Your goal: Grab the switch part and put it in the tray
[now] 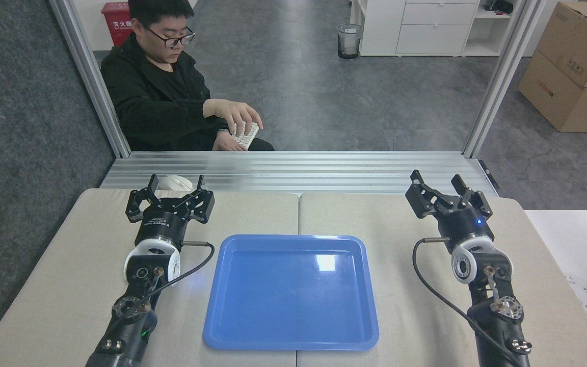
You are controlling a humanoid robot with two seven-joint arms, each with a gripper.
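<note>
A beige padded worktop (400, 306) carried a glossy blue tray (291, 326) at its centre, lying flat and empty between two black robot arms. The left gripper (175, 189) hovered over the far left of the worktop with its jaws spread apart, holding nothing. The right gripper (438, 186) hovered at the far right, jaws likewise apart and empty. The switch part could not be seen anywhere; nothing small, white-grey or green lay on the worktop or in the tray. A white computer mouse (174, 182) sat just behind the left gripper. Beyond the worktop a seated person (163, 97) rested a hand on a keyboard (245, 134). Going by the task alone, the part would probably be light, rigid and smooth, best pinched across its flat plastic sides rather than its rounded tip.
</note>
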